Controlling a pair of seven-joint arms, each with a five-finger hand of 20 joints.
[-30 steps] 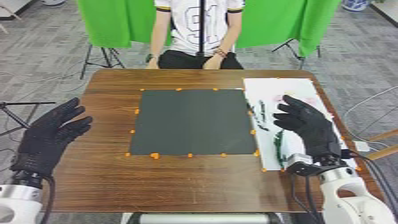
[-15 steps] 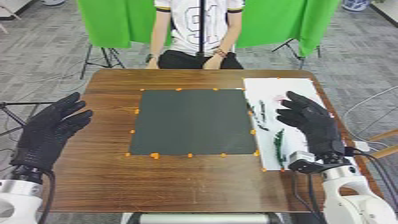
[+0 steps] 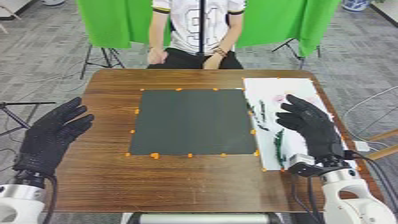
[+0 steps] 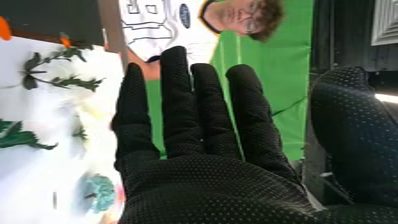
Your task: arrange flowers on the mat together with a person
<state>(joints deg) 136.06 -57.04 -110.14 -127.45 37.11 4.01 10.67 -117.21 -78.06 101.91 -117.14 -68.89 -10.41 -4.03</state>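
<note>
- Head view: right hand (image 3: 306, 125) found above the white sheet (image 3: 274, 89), fingers loosely extended, thumb set apart toward the dark mat (image 3: 191, 122). It does not touch the sheet.
- Left hand (image 3: 51, 135) positioned at the table's left edge, opened in a relaxed manner, thumb spread inward. The mat lies to its right, well apart.
- Flowers noted around the right hand: a pink flower (image 3: 279, 98) just beyond the fingers; dark sprigs (image 3: 261, 111) between the hand and the mat; a green stem (image 3: 279, 145) on the near side, beside the wrist.
- Obstruction: the right hand and its forearm cover part of the sheet, so the flowers beneath cannot be fully counted.
- Right wrist view: the right hand (image 4: 213, 185) has its fingers straight and slightly parted, thumb wide of them, palm bare of any load. A blue-green bloom (image 4: 100, 192) and leaves (image 4: 18, 136) lie on the sheet beside it.
- Surroundings: orange markers (image 3: 155, 156) line the mat's border, between the two hands. Past both hands, beyond the far edge of the wooden table (image 3: 191, 182), stand a black pole (image 3: 202, 25) and a green curtain (image 3: 275, 25). A cable (image 3: 295, 192) hangs alongside the right forearm.
</note>
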